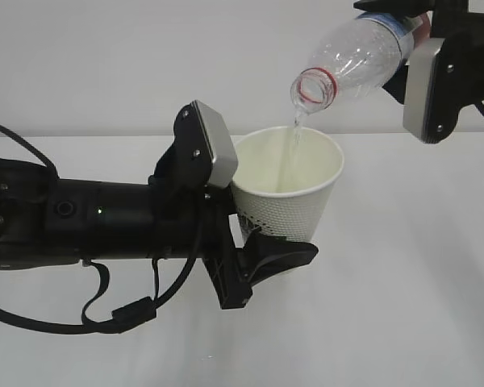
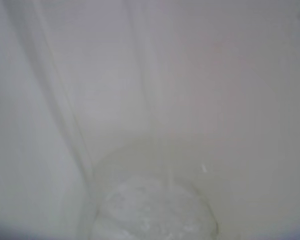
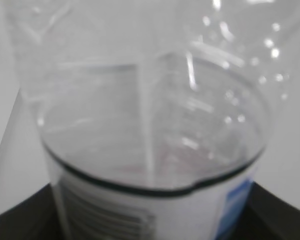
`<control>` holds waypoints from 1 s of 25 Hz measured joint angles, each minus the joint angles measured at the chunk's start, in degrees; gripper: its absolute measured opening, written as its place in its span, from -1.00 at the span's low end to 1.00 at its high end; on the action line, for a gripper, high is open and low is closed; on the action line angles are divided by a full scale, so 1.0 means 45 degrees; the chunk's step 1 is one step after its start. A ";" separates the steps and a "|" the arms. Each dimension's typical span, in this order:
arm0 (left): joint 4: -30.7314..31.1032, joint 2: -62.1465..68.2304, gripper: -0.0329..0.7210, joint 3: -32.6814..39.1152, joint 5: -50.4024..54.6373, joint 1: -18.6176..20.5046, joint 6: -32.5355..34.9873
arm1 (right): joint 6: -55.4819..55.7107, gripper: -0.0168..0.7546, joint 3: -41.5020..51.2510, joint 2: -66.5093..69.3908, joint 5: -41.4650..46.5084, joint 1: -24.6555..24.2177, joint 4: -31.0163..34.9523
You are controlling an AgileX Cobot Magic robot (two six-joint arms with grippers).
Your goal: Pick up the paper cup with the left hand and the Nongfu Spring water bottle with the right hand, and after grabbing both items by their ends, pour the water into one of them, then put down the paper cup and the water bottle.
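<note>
While the left pincer [image 1: 262,262] grips the paper cup [image 1: 289,189] near its base above the white worktop [image 1: 403,306], the right pincer [image 1: 423,48] clamps the tilted Nongfu Spring water bottle [image 1: 359,56] at two o'clock, its mouth down-left, a thin stream of water [image 1: 294,133] falling into the cup.

view: inside of paper cup [image 2: 230,100] | walls: cream, blurred, fill the frame | bottom: water [image 2: 155,215], bubbly | thin stream falling into it
</note>
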 joint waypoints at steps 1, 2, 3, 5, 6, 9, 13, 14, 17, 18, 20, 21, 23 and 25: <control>0.0011 0.0000 0.49 0.0000 0.0000 0.0000 0.0000 | 0.0000 0.37 0.0000 0.0000 0.0000 0.0000 0.0000; 0.0031 0.0000 0.49 0.0000 0.0000 0.0000 0.0000 | 0.0000 0.37 0.0000 0.0000 0.0000 0.0000 0.0000; 0.0031 0.0000 0.49 0.0000 0.0000 0.0000 0.0000 | 0.0000 0.37 0.0000 0.0000 0.0000 0.0000 0.0000; 0.0092 0.0000 0.49 0.0000 0.0000 0.0000 0.0000 | 0.0000 0.37 0.0000 0.0000 0.0000 0.0000 0.0000; 0.0168 0.0000 0.49 0.0000 0.0000 0.0000 0.0000 | 0.0000 0.37 0.0000 0.0000 0.0000 0.0000 0.0000; 0.0444 0.0000 0.49 0.0000 0.0000 0.0000 0.0000 | 0.0000 0.37 0.0000 0.0000 0.0000 0.0000 0.0000; 0.0501 0.0000 0.49 0.0000 -0.0023 0.0000 0.0000 | 0.0000 0.37 0.0000 0.0000 0.0000 0.0000 0.0000; 0.0520 0.0000 0.49 0.0000 -0.0023 0.0000 0.0000 | 0.0000 0.37 0.0000 0.0000 0.0000 0.0000 0.0000; 0.0530 0.0000 0.49 0.0000 -0.0046 0.0000 0.0000 | 0.0000 0.37 0.0000 0.0000 0.0000 0.0000 0.0000; 0.0551 0.0000 0.49 0.0000 -0.0070 0.0000 0.0000 | 0.0000 0.37 0.0000 0.0000 0.0000 0.0000 0.0000; 0.0551 0.0000 0.49 0.0000 -0.0068 0.0000 0.0000 | 0.0000 0.37 0.0000 0.0000 0.0000 0.0000 0.0000; 0.0551 0.0000 0.49 0.0000 -0.0068 0.0000 0.0000 | 0.0000 0.37 0.0000 0.0000 0.0000 0.0000 0.0000; 0.0551 0.0000 0.49 0.0000 -0.0068 0.0000 0.0000 | 0.0000 0.37 0.0000 0.0000 0.0000 0.0000 0.0000; 0.0551 0.0000 0.49 0.0000 -0.0072 0.0000 0.0000 | 0.0000 0.37 0.0000 0.0000 0.0000 0.0000 0.0000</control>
